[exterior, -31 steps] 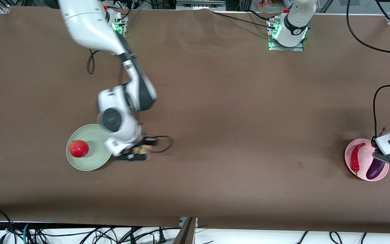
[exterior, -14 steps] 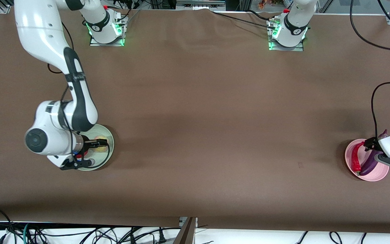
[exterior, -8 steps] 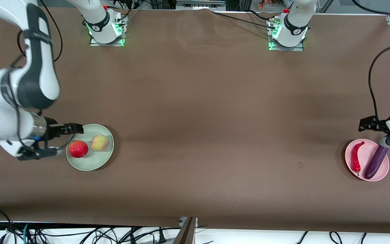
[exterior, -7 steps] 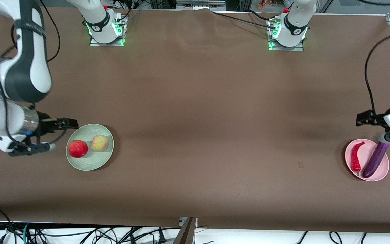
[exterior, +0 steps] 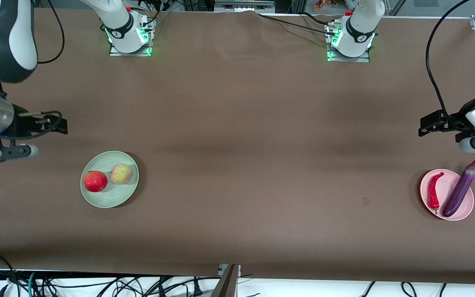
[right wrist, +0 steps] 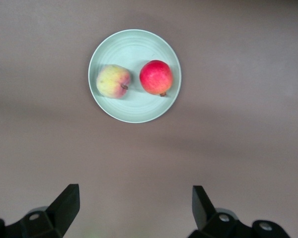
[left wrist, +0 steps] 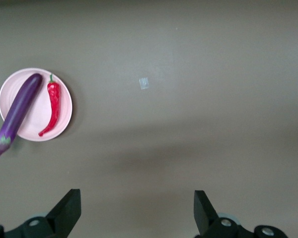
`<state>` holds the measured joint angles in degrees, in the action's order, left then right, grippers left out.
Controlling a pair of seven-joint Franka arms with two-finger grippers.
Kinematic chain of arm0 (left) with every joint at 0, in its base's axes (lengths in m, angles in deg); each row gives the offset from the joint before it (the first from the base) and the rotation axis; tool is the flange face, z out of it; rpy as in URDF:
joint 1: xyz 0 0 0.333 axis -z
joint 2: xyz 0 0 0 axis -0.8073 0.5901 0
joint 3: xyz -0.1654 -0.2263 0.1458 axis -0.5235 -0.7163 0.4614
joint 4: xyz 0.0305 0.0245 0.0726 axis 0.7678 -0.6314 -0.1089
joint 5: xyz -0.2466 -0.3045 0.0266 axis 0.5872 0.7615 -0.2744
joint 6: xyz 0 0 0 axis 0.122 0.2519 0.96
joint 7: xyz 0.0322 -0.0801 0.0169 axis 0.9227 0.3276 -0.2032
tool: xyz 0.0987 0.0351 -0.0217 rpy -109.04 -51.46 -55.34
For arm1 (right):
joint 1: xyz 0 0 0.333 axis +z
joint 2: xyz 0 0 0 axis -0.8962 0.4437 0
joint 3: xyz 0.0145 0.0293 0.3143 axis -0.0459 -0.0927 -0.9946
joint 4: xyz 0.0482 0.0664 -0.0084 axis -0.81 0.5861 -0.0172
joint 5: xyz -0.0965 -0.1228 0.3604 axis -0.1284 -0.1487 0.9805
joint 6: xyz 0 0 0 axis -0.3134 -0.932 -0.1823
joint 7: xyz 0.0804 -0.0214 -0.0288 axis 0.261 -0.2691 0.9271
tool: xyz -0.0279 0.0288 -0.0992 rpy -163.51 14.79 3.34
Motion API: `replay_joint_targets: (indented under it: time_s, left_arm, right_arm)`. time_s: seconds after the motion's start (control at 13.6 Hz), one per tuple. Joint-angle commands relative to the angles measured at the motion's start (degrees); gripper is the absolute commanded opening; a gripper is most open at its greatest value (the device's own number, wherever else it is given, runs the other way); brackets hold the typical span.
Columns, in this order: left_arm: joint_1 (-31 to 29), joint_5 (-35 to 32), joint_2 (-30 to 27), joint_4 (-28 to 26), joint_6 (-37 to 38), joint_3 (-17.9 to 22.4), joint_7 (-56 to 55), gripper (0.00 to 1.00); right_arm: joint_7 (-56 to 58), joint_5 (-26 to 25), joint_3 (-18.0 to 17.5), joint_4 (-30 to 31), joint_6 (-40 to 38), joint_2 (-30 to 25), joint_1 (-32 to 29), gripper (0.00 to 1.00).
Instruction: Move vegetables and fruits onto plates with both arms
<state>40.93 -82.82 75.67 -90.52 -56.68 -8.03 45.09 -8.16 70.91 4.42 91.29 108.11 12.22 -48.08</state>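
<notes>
Brown bench (exterior: 237,165) held full plates; our left gripper (exterior: 443,134) and right gripper (exterior: 35,138) hung open, the pink plate at six o'clock from the left one, the green plate at four o'clock from the right.

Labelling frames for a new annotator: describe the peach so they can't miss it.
Find the pale mint green plate toward the right arm's end of the table. Two round fruits lie on it side by side. The peach is the pale yellow-pink one with a blush, unlike the solid red pomegranate-like fruit next to it.
</notes>
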Motion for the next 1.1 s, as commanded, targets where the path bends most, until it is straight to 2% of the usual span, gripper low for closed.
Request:
replay_joint_targets:
  time_s: [0.0, 0.15, 0.22, 0.37, 0.51, 1.03]
  left_arm:
    - [9.4, 1.1, -10.6, -14.0, -5.7, 8.1, -3.9, 1.0]
    - [11.3, 1.0, -14.4, -19.3, -9.2, 9.7, -7.4, 1.0]
    - [11.8, 0.9, -14.3, -19.4, -9.1, 10.6, -7.2, 1.0]
    - [11.6, 1.4, -13.5, -18.5, -8.4, 10.6, -7.3, 1.0]
    - [11.6, 1.4, -11.7, -15.9, -6.4, 10.2, -7.9, 1.0]
    - [11.8, 1.3, -11.0, -15.0, -5.8, 10.0, -7.9, 1.0]
  right_arm:
    - [0.0, -2.2, -7.4, 2.6, 0.3, -6.4, -6.2, 1.0]
    - [0.6, -1.9, -9.9, 4.2, 0.4, -8.7, -9.3, 1.0]
    - [0.6, -1.5, -10.2, 6.3, 2.2, -9.8, -10.3, 1.0]
    - [-0.7, -1.0, -13.1, 9.3, 2.1, -11.9, -12.1, 1.0]
    - [-6.1, -0.8, -15.1, 11.4, 2.0, -13.7, -13.9, 1.0]
    - [-6.5, 1.8, -14.8, 10.8, 1.4, -12.9, -14.3, 1.0]
